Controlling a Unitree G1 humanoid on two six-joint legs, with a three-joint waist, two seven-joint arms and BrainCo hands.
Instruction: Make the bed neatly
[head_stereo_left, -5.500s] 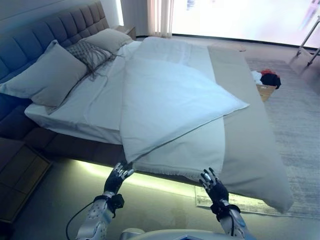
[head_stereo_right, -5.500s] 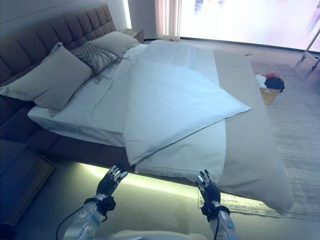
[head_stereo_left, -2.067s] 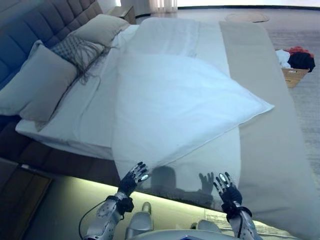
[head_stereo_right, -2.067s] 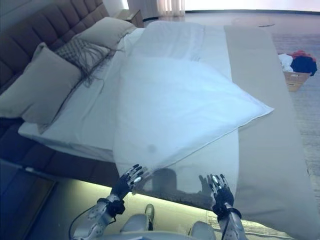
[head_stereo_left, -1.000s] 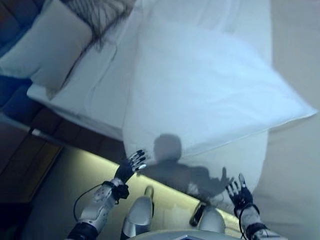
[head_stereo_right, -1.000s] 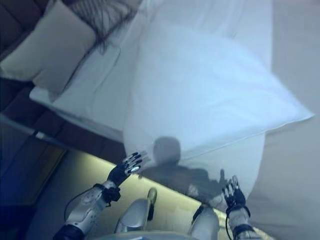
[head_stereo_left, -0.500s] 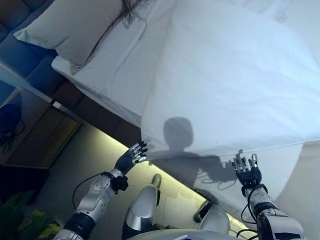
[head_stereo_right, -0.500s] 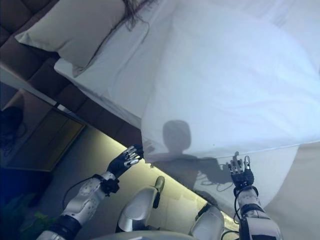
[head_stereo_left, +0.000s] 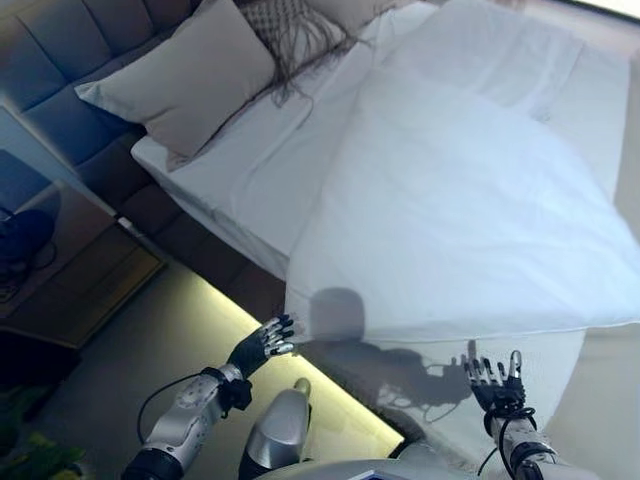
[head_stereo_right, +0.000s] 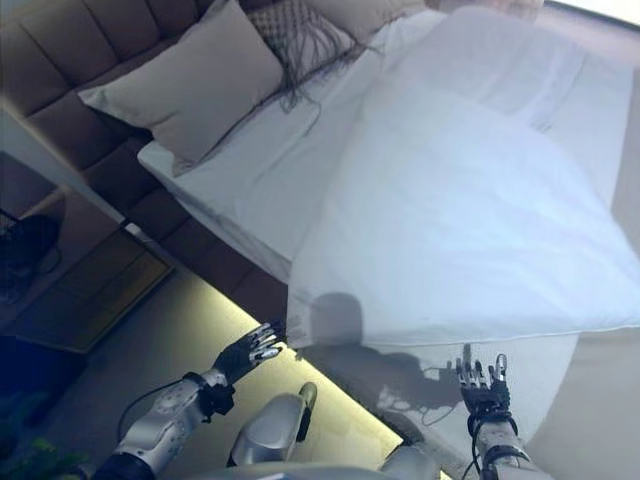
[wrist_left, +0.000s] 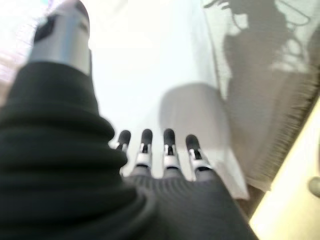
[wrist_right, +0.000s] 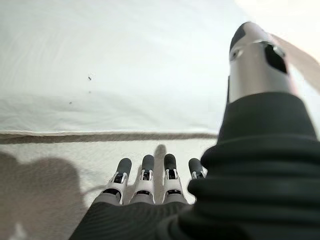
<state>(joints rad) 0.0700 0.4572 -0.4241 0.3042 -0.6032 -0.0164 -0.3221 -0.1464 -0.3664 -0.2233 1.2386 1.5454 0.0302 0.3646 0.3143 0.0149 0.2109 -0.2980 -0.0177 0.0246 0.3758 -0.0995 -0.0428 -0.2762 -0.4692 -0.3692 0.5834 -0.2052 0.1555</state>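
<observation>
Bedroom floor glows under the bed (head_stereo_left: 215, 250), where a white duvet (head_stereo_left: 460, 220) lies folded askew, its near corner hanging over the edge. Pillows (head_stereo_left: 185, 80) are stacked far left. The left hand (head_stereo_left: 262, 345) and right hand (head_stereo_left: 495, 385) are held just short of the duvet, fingers straight, nothing gripped. The near hem should probably be pinched at both ends, then drawn out evenly.

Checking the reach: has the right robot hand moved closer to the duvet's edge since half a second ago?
Cannot tell: the right robot hand hangs open just below the white duvet edge, as before; the camera itself shifted.
</observation>
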